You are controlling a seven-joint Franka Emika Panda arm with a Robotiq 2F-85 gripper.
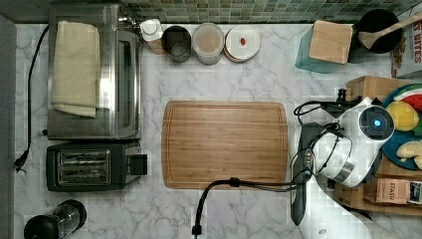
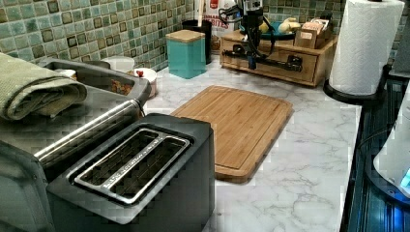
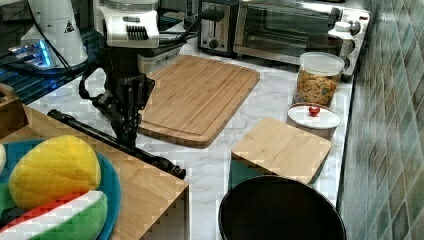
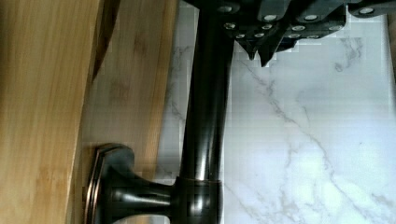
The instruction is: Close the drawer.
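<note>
The drawer (image 2: 278, 67) sits in a wooden box at the left view's far end, under a plate of fruit. Its long black bar handle (image 2: 270, 59) runs across the front. In the wrist view the handle (image 4: 208, 102) stands off the bamboo drawer front (image 4: 133, 88), and a thin dark gap shows beside that front. My gripper (image 4: 261, 52) is shut, with its fingertips on the marble side of the bar, right against it and not around it. From the right view, the gripper (image 3: 125, 139) points down at the handle (image 3: 150, 156). The top view shows the handle (image 1: 297, 199) below the arm.
A wooden cutting board (image 1: 224, 144) lies flat just off the drawer front. A teal canister with a square wooden lid (image 1: 328, 42) and a black pot (image 1: 378, 30) stand nearby. A paper towel roll (image 2: 365, 43) is beside the box. A toaster (image 1: 92, 166) and toaster oven (image 1: 94, 74) are far off.
</note>
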